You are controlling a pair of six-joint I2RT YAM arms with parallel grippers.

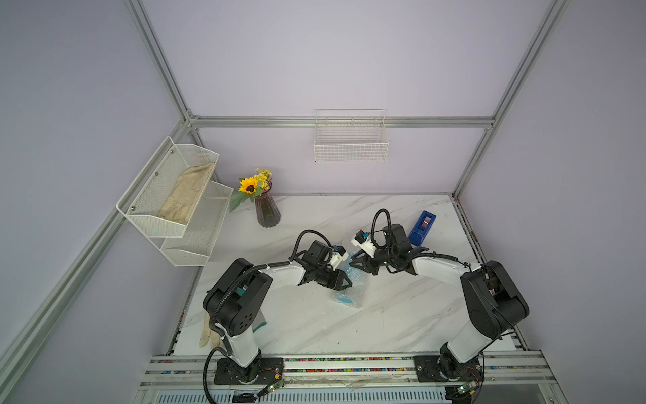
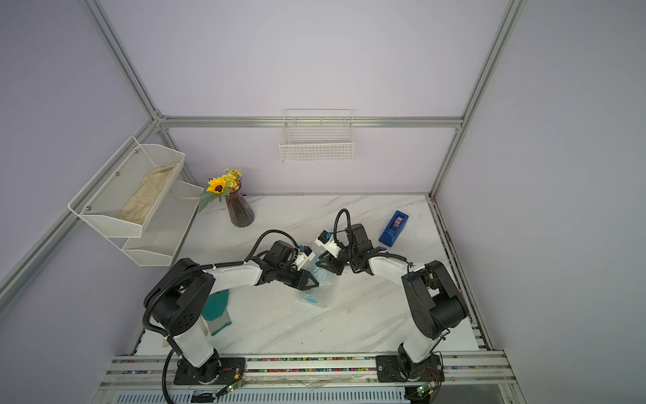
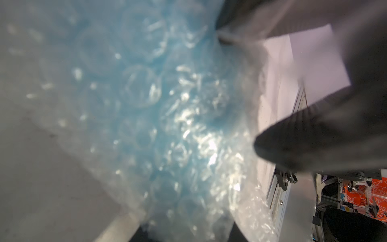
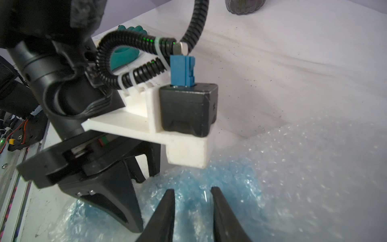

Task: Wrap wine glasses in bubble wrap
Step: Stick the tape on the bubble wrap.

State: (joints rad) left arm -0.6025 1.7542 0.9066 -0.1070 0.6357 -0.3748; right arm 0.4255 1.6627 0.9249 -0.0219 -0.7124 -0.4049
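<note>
— Where has the goblet (image 1: 341, 299) got to?

— Middle of the table (image 1: 314, 328), between the two arms. It's inside the bubble wrap (image 1: 358, 292), just a blue shape showing through the film. The round foot seems to point at the near edge.

— Is the wrap closed around it?

— It covers it, crinkled and loose. A bare stretch of film spreads out on the far side.

— And the left gripper (image 1: 347, 284)?

— It reaches in from the left, tips against the wrap. The jaws stand a little apart, but I can't tell if they pinch any film.

— The right gripper (image 4: 192, 189)?

— It comes in from the right at the far end of the bundle. There's a narrow gap between its fingers (image 4: 167, 209), with the blue showing between the tips. Whether it grips, I can't tell either.

— Anything else about?

— A blue tape dispenser (image 1: 423, 227) far right, and a dark vase (image 1: 267, 211) of flowers far left, both well apart from the bundle.
</note>
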